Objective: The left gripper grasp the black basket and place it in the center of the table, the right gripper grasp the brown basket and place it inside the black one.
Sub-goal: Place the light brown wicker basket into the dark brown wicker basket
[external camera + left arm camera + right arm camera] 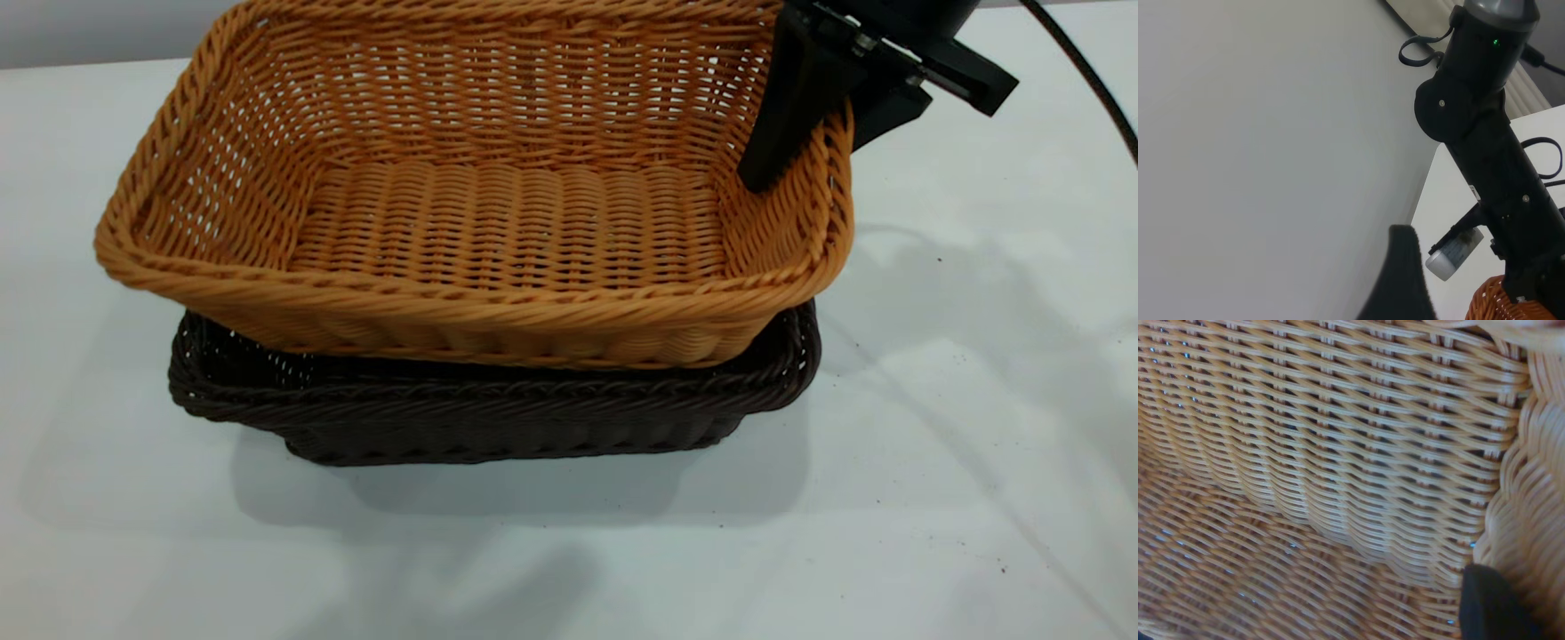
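Because the brown basket hangs tilted over the black basket, its left end raised clear of the dark rim and its right end sunk nearly level with it, the coming move turns on how squarely the two line up. Their long axes both run left to right across the exterior view, roughly parallel, and the brown one sits directly above the black one, overhanging a little at the left. The black basket rests on the table, about mid-table as far as this framing shows.

At the right end, the right gripper is clamped on the brown basket's short rim, one finger inside the wall and the other behind it; the right wrist view shows only weave and a dark fingertip. The left gripper is off toward open wall, holding nothing visible; whether its fingers are apart I cannot tell. To my eye, lowering and levelling the left end should seat the brown basket.
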Available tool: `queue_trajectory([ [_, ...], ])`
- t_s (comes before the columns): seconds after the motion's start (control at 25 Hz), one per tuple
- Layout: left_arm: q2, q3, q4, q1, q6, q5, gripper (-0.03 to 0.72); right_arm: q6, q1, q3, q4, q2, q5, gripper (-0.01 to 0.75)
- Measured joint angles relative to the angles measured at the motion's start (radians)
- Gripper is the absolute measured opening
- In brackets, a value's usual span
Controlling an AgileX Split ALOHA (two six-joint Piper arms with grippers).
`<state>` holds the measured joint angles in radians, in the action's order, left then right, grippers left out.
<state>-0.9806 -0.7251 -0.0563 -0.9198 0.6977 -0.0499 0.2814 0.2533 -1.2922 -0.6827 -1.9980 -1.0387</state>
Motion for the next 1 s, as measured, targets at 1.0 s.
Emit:
queue_trajectory([
  [1.0, 0.000, 0.000, 0.001, 0.000, -0.012, 0.001, 0.530, 0.056, 0.008, 0.000, -0.034, -0.017, -0.028, 0.111],
])
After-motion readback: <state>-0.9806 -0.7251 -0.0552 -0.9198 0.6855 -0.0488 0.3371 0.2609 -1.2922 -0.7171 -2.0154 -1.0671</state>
